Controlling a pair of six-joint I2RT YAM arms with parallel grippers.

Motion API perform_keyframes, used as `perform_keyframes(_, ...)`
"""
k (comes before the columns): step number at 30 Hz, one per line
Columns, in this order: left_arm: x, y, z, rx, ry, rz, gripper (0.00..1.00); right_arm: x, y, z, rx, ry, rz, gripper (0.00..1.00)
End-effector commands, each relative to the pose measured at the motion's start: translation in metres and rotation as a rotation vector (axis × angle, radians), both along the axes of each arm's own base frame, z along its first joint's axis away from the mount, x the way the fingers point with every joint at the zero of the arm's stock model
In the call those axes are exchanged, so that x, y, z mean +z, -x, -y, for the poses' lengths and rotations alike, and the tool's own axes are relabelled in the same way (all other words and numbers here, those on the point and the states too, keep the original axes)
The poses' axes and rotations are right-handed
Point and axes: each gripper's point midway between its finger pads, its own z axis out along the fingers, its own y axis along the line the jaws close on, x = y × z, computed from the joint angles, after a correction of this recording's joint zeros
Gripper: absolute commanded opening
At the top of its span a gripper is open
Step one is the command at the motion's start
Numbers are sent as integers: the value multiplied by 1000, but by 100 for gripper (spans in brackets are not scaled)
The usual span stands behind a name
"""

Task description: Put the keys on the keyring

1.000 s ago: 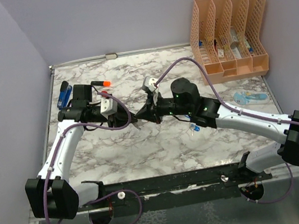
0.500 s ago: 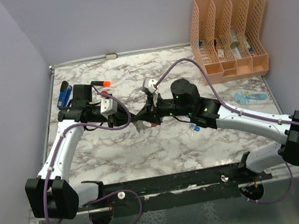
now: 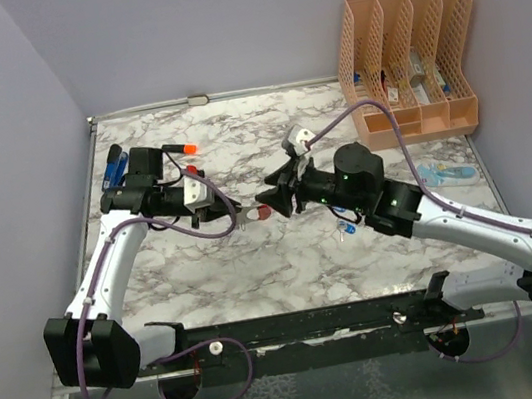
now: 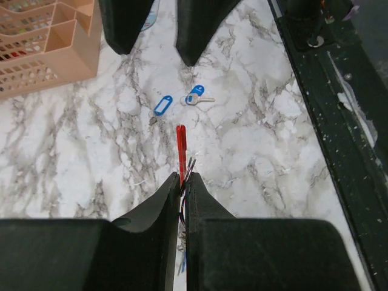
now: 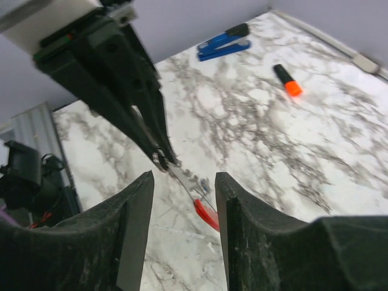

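Leftmost, the black left gripper (image 3: 235, 213) is pinched tight on the keyring (image 4: 180, 148), whose thin, bright red plastic tab juts past its fingertips above the glossy grey-veined marble table (image 3: 258, 277). Just beside it, the right gripper (image 3: 265, 203) stands spread. Tiny blue-headed, silver-bladed keys (image 4: 162, 105) lie on the table.

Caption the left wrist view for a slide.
Left gripper pinches the keyring edge-on, two blue-headed keys lying on the marble table beyond.
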Motion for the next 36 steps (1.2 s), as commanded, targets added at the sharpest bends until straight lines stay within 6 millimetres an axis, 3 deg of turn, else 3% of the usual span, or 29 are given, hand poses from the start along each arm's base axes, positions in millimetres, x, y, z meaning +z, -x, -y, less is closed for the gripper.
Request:
perform_keyframes(1, 17, 6, -1, -58, -14, 160, 0, -5, -32, 40, -301, 8, -10, 47)
perform_keyframes(7, 27, 32, 4, -137, 103, 181, 0, -57, -31, 75, -448, 75, -124, 47)
perform_keyframes(12, 20, 36, 6, -145, 147, 123, 0, -113, -33, 124, -629, 252, -317, 44)
perform_keyframes(19, 17, 38, 7, -148, 169, 94, 0, -180, -37, 173, -803, 449, -544, 43)
perform_keyframes(25, 8, 39, 6, -144, 164, 55, 0, -214, -52, 182, -814, 573, -626, 40)
perform_keyframes(31, 4, 38, 5, -136, 171, 37, 0, -247, -42, 197, -834, 666, -695, 40)
perform_keyframes(36, 2, 38, 4, -134, 179, 29, 0, -265, -46, 200, -836, 656, -710, 34)
